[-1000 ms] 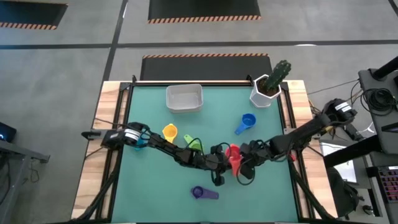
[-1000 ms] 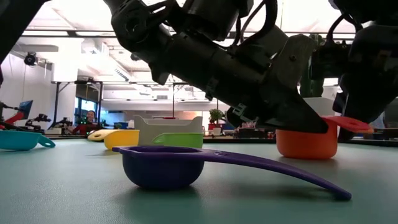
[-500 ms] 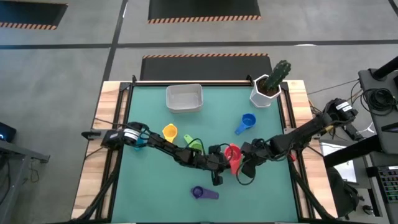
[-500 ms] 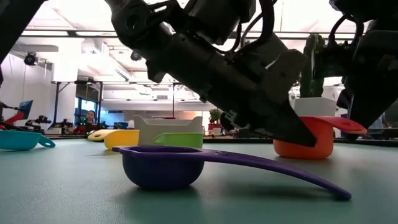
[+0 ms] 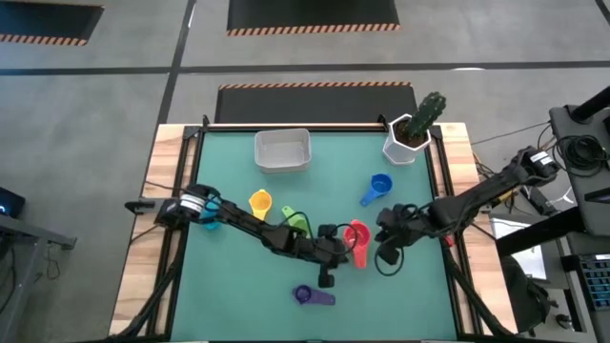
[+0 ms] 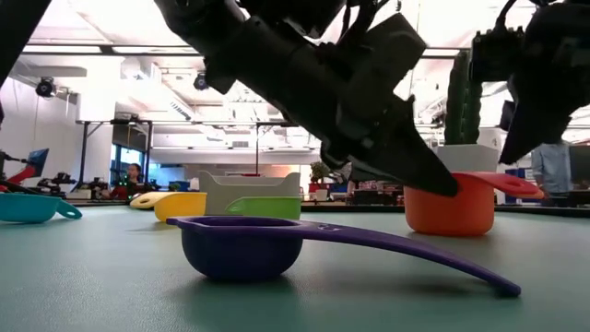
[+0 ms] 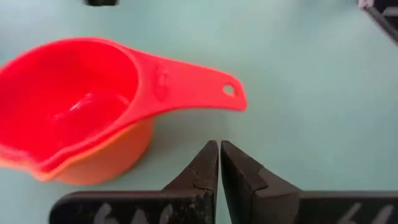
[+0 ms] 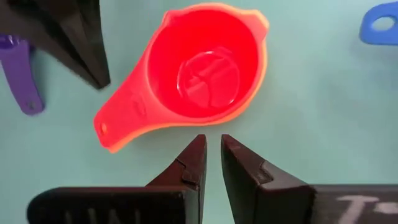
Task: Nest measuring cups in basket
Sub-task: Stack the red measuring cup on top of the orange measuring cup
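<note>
The red cup (image 5: 357, 236) sits nested in the orange cup (image 6: 452, 214) on the mat, right of centre, with its handle (image 7: 199, 87) sticking out free. My left gripper (image 5: 334, 252) is shut just left of it. Its tips (image 7: 219, 146) are short of the handle and touch nothing. My right gripper (image 5: 385, 234) stands just right of the cup. Its fingers (image 8: 211, 140) are open by a narrow gap and hold nothing. The white basket (image 5: 282, 150) stands at the far side with nothing in it.
The purple cup (image 5: 310, 296) lies near the front edge. The green cup (image 5: 297, 222), yellow cup (image 5: 259, 202) and teal cup (image 5: 212, 217) lie along my left arm. The blue cup (image 5: 377, 187) is toward the far right. A white cactus pot (image 5: 412, 133) stands at the far right corner.
My right gripper has lifted a little beside the red cup. My left gripper has shifted slightly toward the near edge. The red cup now sits level in the orange cup, and the pair has stayed in place.
</note>
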